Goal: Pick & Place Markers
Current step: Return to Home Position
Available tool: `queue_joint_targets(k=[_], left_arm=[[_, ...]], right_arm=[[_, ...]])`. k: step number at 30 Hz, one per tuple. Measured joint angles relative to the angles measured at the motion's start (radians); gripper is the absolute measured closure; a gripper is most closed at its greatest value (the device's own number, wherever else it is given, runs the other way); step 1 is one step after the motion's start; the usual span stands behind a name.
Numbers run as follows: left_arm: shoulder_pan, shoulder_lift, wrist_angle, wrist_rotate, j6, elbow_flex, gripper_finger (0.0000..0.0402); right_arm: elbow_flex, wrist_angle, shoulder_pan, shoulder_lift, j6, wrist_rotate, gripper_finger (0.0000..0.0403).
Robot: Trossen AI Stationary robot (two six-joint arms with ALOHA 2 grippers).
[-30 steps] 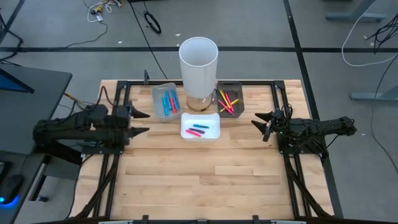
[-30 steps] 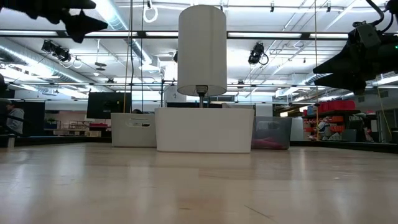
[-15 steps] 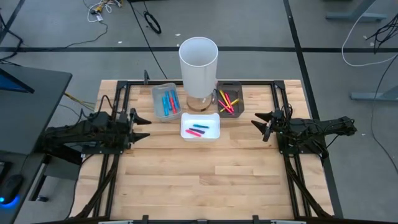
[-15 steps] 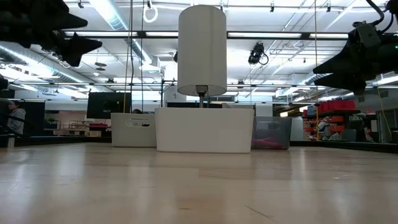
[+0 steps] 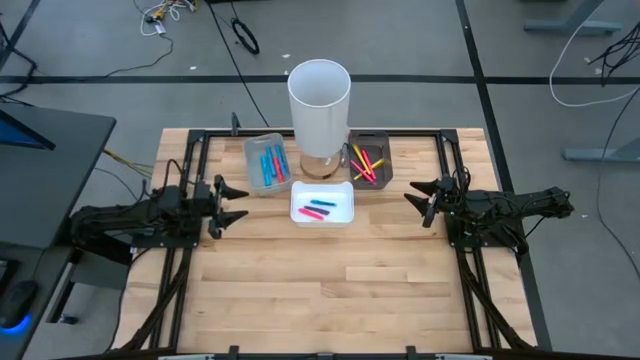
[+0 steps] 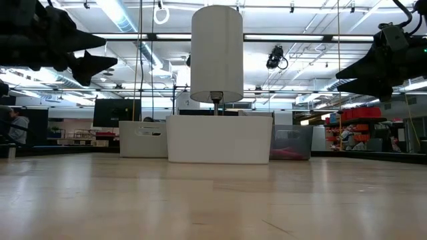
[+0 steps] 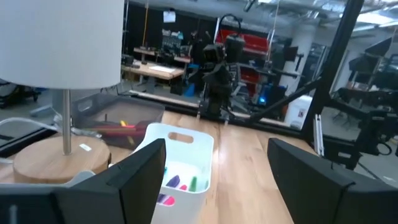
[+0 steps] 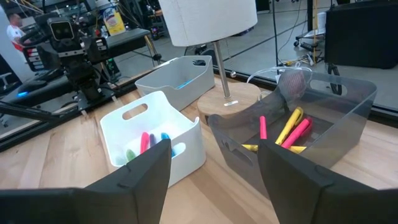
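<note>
Robot at rest over sorted markers: the left gripper point(image 5: 240, 201) and right gripper point(image 5: 410, 192) hang empty above the table point(image 5: 330, 280). Every marker in view lies in a container grouped at the cylinder point(image 5: 319, 95).

The white bin point(image 5: 295, 205) sits just in front of the cylinder's wooden base point(image 5: 320, 170). It holds a handful of markers point(image 5: 318, 209) (blue, pink, green and purple show among them).

The left gripper is left of the cylinder and a little forward of it, fingers spread wide and holding nothing. It points toward the white bin, whose markers lie ahead of it, well apart from its tips. The right gripper is right of the cylinder at about the same depth, likewise spread and empty. It faces the bin from the other side and is clear of it.

A clear tray point(image 5: 249, 165) just left of the cylinder's base carries blue and red markers. A dark tray point(image 5: 388, 165) just right of the base carries yellow and pink ones.

In the low view both grippers hang well above the tabletop, level with the cylinder.
</note>
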Motion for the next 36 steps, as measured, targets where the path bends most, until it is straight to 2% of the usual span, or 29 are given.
queue_joint_targets(k=[4, 8, 11, 36], left_arm=[[0.000, 0.000, 0.039, -0.003, 0.009, -0.012, 0.0113], [0.000, 0.000, -0.014, -0.005, 0.054, -0.012, 0.0113], [-0.001, 0.000, -0.043, 0.022, 0.054, -0.010, 0.0113], [-0.002, 0.003, -0.019, 0.027, 0.052, -0.012, 0.0113]], right_arm=[[0.000, 0.000, 0.000, 0.000, 0.000, 0.000, 0.0160], [0.000, 0.000, 0.000, 0.000, 0.000, 0.000, 0.0160], [0.000, 0.000, 0.000, 0.000, 0.000, 0.000, 0.0160], [0.000, 0.000, 0.000, 0.000, 0.000, 0.000, 0.0160]])
